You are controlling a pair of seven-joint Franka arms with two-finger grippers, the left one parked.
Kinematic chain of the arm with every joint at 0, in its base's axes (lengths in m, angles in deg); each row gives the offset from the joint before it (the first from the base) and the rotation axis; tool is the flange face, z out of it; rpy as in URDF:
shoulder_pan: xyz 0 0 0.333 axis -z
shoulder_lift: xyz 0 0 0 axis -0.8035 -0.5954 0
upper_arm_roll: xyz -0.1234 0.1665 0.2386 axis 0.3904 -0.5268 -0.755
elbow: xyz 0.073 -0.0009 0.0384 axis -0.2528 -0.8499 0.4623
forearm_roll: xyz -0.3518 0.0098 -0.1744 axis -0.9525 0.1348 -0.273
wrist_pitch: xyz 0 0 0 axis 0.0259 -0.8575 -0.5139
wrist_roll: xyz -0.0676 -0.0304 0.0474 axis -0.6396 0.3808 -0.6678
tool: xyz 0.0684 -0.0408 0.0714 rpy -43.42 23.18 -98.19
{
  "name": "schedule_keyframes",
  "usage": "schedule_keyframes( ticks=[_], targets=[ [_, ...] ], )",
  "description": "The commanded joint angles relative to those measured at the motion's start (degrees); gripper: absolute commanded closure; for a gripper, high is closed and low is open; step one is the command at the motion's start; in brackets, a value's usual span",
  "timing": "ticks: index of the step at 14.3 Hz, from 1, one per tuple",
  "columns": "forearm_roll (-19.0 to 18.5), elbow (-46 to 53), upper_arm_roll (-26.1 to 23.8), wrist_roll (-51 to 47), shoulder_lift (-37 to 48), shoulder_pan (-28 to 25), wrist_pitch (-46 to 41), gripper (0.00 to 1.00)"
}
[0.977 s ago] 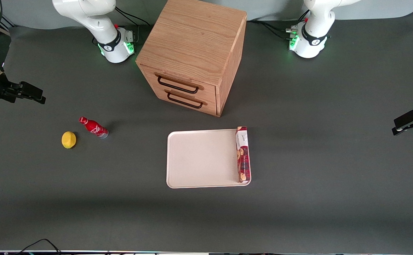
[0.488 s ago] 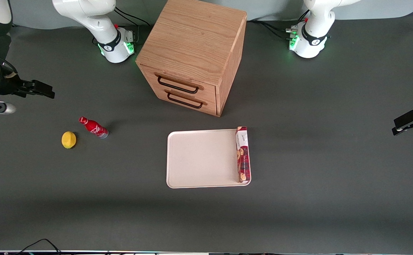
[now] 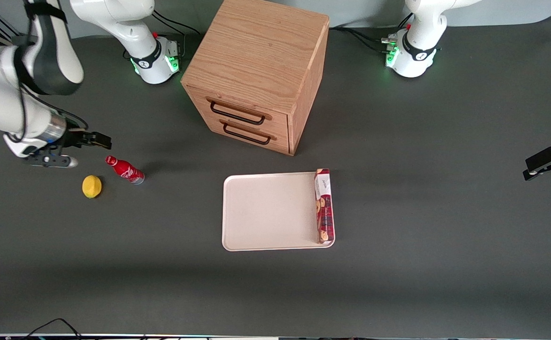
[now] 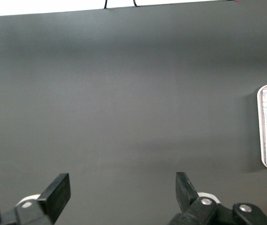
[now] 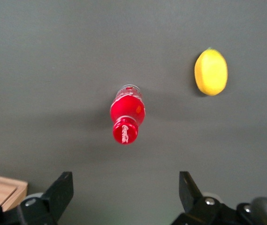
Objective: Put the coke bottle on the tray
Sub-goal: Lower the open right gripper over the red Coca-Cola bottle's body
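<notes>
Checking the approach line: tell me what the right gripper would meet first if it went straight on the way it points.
Probably the coke bottle: in the wrist view it stands upright between the open fingers of the gripper, just ahead. The lemon sits off to one side, outside that line. Height above the cap is unclear.

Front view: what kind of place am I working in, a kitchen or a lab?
Most likely a robot lab bench. A dark mat covers the table, arm bases are bolted on, and staged props sit about: coke bottle, lemon, tray. The open claw hangs above the bottle.
</notes>
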Motion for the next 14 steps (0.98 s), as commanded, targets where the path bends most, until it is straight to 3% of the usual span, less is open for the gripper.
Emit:
schedule_keyframes(
  ticks=[1, 7, 13, 14],
  targets=[
    [0.28, -7.16, 0.09, -0.15, 0.81, 0.32, 9.37, 0.0],
    [0.19, -8.23, 0.09, 0.02, -2.46, 0.59, 15.46, 0.0],
    [-1.21, -7.79, 0.09, 0.03, -3.69, 0.32, 18.89, 0.14],
    [-1.39, -7.79, 0.09, 0.03, -3.77, 0.15, 18.89, 0.23]
  ],
)
